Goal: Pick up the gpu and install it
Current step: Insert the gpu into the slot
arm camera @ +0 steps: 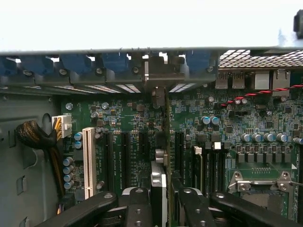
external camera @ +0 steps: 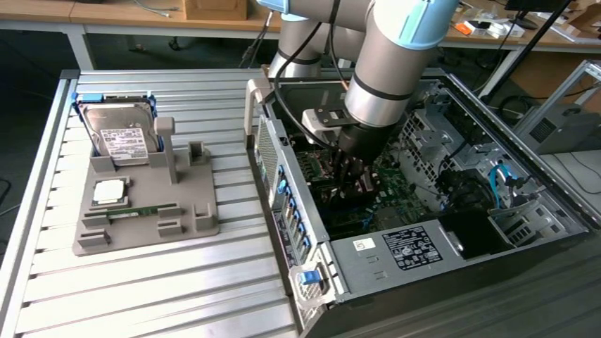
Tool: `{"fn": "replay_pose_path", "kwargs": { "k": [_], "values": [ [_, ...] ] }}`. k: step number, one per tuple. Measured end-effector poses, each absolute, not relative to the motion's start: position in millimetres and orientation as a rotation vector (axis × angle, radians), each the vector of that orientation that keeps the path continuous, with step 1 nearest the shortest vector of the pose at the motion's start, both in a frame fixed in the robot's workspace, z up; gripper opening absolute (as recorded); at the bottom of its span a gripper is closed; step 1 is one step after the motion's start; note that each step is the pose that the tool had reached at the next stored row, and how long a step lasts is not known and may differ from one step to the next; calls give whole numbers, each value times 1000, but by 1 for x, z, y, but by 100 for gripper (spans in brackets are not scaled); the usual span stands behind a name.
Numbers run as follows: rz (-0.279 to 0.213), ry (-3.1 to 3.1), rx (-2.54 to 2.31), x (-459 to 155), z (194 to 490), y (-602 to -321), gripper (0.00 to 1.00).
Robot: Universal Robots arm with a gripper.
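Observation:
The gpu [arm camera: 163, 142] appears edge-on as a thin dark strip, standing upright over the black expansion slots of the green motherboard [arm camera: 123, 118]. Its metal bracket end [arm camera: 157, 78] reaches the case's rear slot openings. My gripper [arm camera: 160, 201] is shut on the card's near end, one black finger [arm camera: 138, 205] on each side. In the exterior view the gripper [external camera: 352, 182] is down inside the open computer case [external camera: 395, 246], with the gpu [external camera: 340, 193] dark beneath it. I cannot tell whether the card's edge sits in a slot.
A white slot [arm camera: 88, 161] and a cable bundle [arm camera: 33, 137] lie beside the black slots. Blue latches [arm camera: 75, 64] line the case's rear. On the table at the exterior view's left, a grey holder [external camera: 146, 211] carries a hard drive [external camera: 120, 134], a processor [external camera: 110, 189] and a memory stick [external camera: 136, 210].

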State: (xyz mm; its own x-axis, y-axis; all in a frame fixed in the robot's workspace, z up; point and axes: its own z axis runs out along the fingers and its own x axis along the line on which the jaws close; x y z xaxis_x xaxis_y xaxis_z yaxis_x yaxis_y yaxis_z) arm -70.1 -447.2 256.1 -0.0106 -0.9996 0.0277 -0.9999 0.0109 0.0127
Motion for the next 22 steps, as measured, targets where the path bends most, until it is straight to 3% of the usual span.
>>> {"fn": "replay_pose_path", "kwargs": {
  "k": [22],
  "values": [
    [16,-2213,2189,-70,253,-447,27]
  ]
}}
